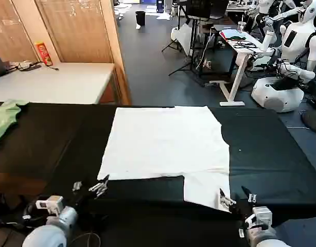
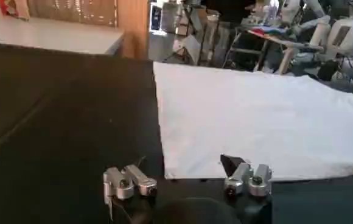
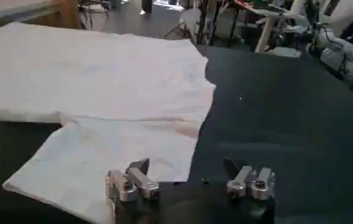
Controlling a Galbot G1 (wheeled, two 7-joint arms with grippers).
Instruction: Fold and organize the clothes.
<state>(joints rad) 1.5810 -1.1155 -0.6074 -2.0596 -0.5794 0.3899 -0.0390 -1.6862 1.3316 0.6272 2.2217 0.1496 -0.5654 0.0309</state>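
The clothes, a white T-shirt [image 1: 165, 141], lie flat on the black table [image 1: 271, 149], plain side up, with one sleeve [image 1: 207, 189] sticking out toward the near edge on the right. My left gripper [image 1: 88, 188] is open just off the shirt's near left corner [image 2: 167, 173], nothing between its fingers. Over the sleeve's near corner [image 3: 164, 173], my right gripper [image 1: 236, 198] also stands open, one finger above the cloth and the other above bare table. In the wrist views the left gripper [image 2: 185, 179] and right gripper [image 3: 188, 179] both hold nothing.
A green garment [image 1: 4, 117] lies at the table's far left edge. A pale side table [image 1: 55, 82] stands behind it. Beyond the table's far edge are a white desk [image 1: 240, 49] and other robots [image 1: 289, 56].
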